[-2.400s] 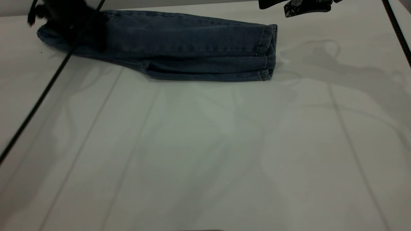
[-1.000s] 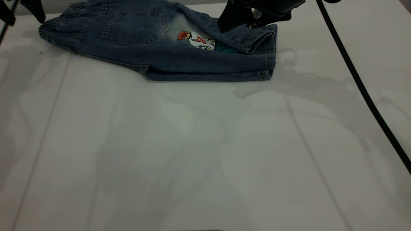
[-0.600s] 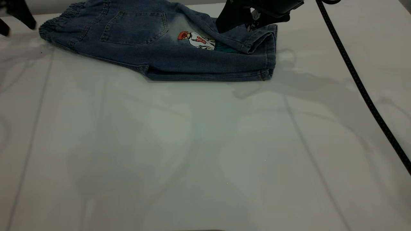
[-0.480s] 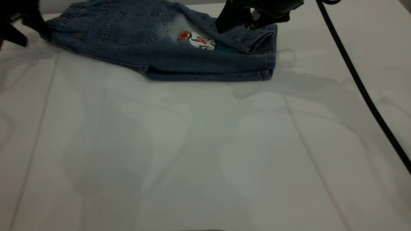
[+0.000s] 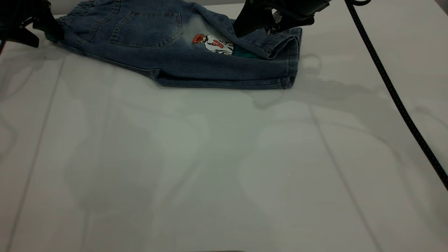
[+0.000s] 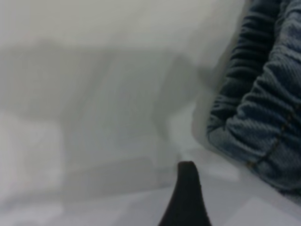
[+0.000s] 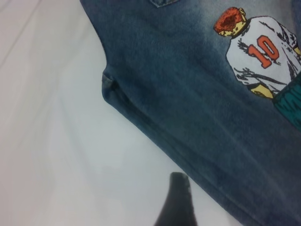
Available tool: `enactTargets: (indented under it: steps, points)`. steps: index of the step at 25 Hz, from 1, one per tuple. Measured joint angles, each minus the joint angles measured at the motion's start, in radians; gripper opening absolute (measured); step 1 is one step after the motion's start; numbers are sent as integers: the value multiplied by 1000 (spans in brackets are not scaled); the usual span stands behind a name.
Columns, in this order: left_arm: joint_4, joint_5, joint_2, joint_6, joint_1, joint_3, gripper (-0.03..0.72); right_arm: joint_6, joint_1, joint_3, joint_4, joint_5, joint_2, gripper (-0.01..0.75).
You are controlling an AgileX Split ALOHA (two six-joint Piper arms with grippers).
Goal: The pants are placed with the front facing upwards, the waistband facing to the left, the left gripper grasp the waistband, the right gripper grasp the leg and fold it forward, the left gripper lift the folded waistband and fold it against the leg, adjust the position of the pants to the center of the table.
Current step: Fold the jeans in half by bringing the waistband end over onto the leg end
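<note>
**Folded shorts lying at the far edge, a gripper at each end**

We are looking across a wide pale table (image 5: 217, 168), its near half bare apart from soft shadows and faint seams. A black cable (image 5: 395, 94) is running down along the right side of the table.

Farther back, toward the far edge, the pants (image 5: 182, 59) are lying folded lengthwise, back side up, with a back pocket (image 5: 147, 29) and a small cartoon print (image 5: 213, 43) showing; in the right wrist view the print is a figure in a white shirt numbered 10. The nearer leg (image 5: 227, 75) is lying flat with its hem pointing toward the right edge, and the other leg is resting on top of it, its hem raised slightly at the far right end.

We are seeing the waistband (image 5: 75, 12) gathered at the far left corner of the garment, close to the left edge of the table. The left gripper (image 5: 35, 26) is sitting right at that end, touching or just beside the ruffled band; whether it is clenched or released we cannot tell. In its wrist view, one dark fingertip (image 6: 187, 197) is hovering over bare table just beside the band.

The right gripper (image 5: 255, 22) is hanging at the upper leg's hem, its dark body overlapping the fabric. Whether it is gripping the cloth we cannot tell.
</note>
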Motion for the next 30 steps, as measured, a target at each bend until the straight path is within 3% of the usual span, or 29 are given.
enactTargets:
  steps: [9, 21, 25, 30]
  points:
    - [-230, -22, 0, 177, 0, 0, 518, 0, 0, 0, 0, 0, 0, 523]
    - [-247, -82, 36, 183, 0, 0, 492, 0, 0, 0, 0, 0, 0, 526]
    - [-254, -106, 48, 183, 0, 0, 395, 0, 0, 0, 1, 2, 0, 526]
    - [-259, -118, 48, 182, 0, 0, 101, -1, 0, 0, 51, 11, 0, 526]
